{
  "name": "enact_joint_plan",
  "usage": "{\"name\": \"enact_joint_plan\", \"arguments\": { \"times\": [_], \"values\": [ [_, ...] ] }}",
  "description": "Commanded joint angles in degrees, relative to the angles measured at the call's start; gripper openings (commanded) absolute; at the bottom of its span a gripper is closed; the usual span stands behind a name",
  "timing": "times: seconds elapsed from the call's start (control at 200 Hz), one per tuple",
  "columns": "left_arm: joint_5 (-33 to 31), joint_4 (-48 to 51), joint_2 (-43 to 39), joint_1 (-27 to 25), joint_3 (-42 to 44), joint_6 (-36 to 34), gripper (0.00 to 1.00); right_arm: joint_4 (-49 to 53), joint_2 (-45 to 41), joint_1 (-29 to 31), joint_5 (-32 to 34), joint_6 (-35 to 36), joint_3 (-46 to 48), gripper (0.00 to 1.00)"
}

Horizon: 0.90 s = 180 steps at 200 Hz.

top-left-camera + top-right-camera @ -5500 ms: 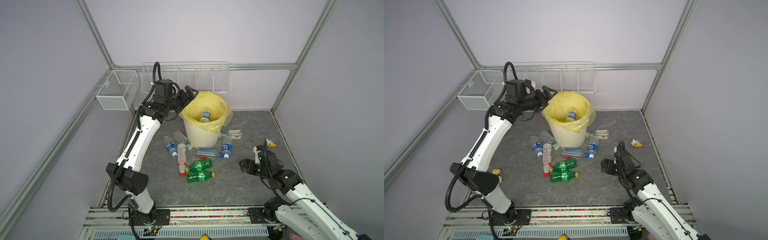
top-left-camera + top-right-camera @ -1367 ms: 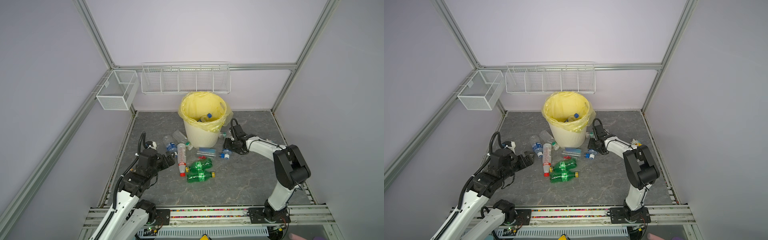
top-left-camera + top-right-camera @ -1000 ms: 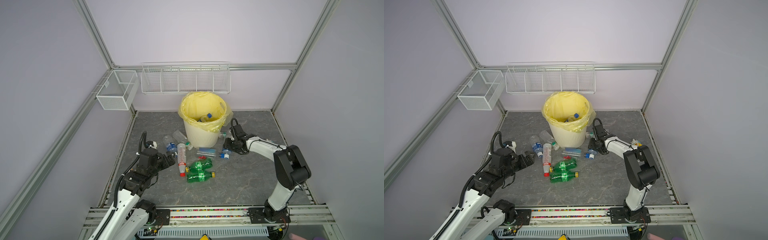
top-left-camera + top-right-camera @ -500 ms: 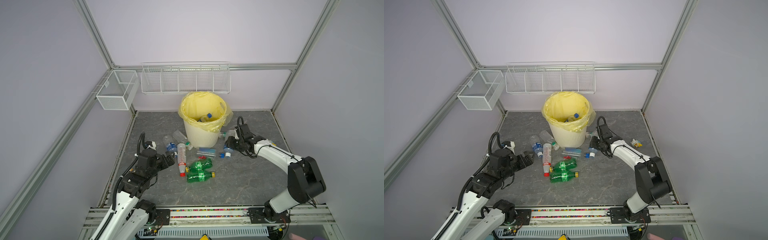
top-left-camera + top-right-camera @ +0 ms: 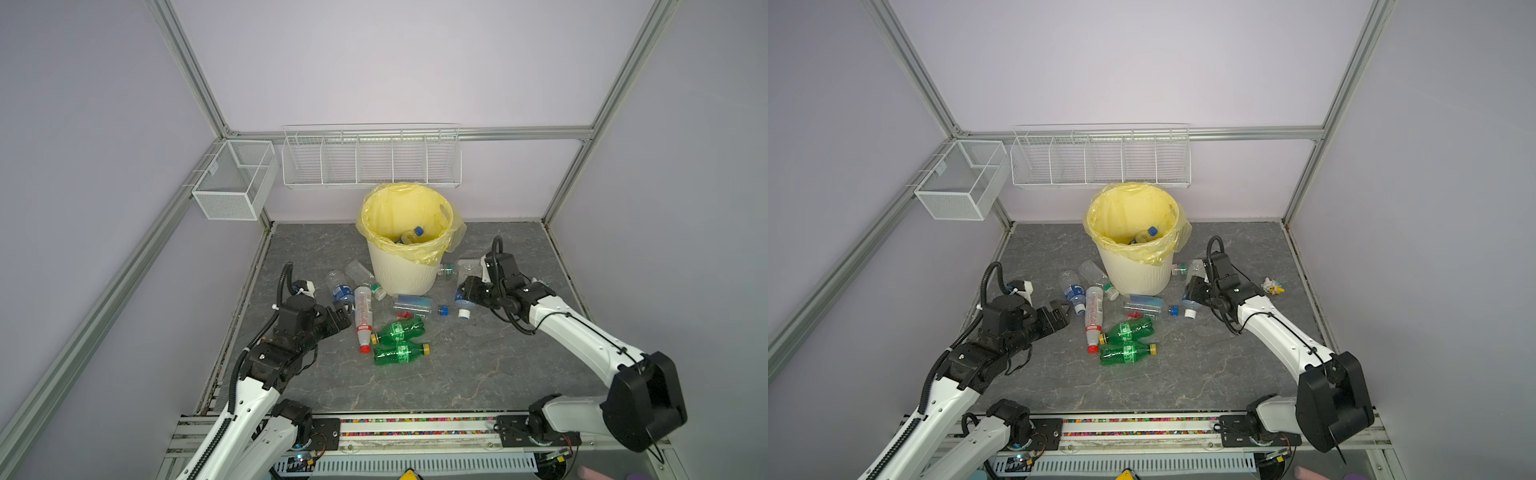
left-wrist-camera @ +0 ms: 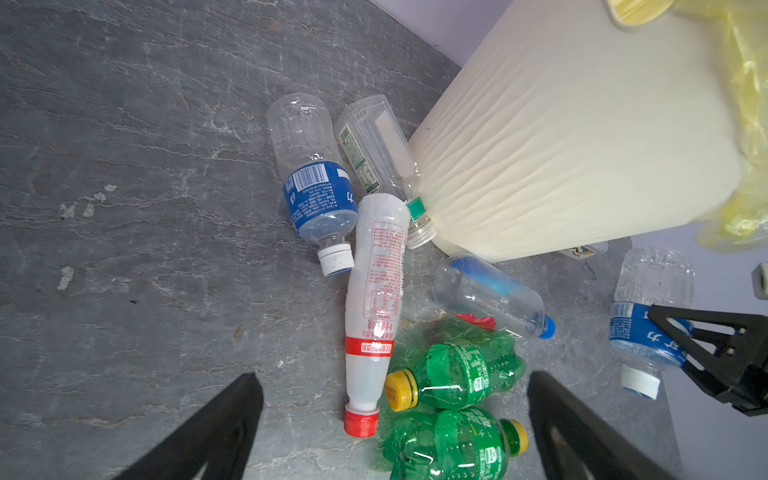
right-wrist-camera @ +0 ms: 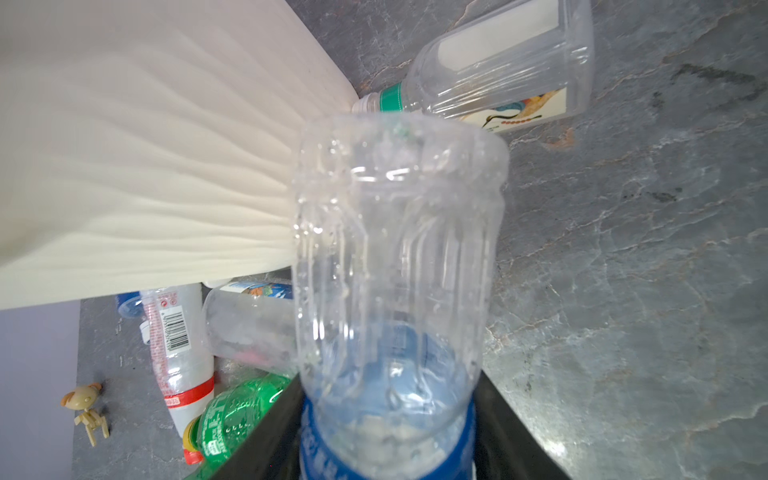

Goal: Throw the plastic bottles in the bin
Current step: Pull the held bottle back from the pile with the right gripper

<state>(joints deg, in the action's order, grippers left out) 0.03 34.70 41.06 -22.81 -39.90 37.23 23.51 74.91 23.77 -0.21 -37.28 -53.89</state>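
Right pincer is clamped on a blue-label bottle, white cap pointing to the near side, just right of the bin. Left pincer hangs wide open, nothing between its jaws, low over the surface, near-left of the bin. Right in front of it lie a red-cap bottle and two green bottles, side by side, touching. A few bottles sit inside the bin, one with a blue cap.
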Motion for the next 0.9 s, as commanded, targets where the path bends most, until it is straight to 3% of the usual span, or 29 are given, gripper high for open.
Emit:
{"name": "enact_joint_plan", "arguments": {
  "times": [0.0,0.625,0.895],
  "values": [
    [0.7,-0.9,0.4,0.3,0.1,0.5,1.0,3.2,-3.1,0.4,0.5,0.4,1.7,0.57],
    [2.6,-3.2,1.8,0.3,0.8,3.3,1.0,12.2,-21.7,0.9,-2.0,0.3,3.0,0.57],
    [2.4,-4.3,1.8,0.3,1.2,3.5,1.0,13.5,-24.5,0.8,-3.6,1.4,-0.7,0.57]
  ]
}}
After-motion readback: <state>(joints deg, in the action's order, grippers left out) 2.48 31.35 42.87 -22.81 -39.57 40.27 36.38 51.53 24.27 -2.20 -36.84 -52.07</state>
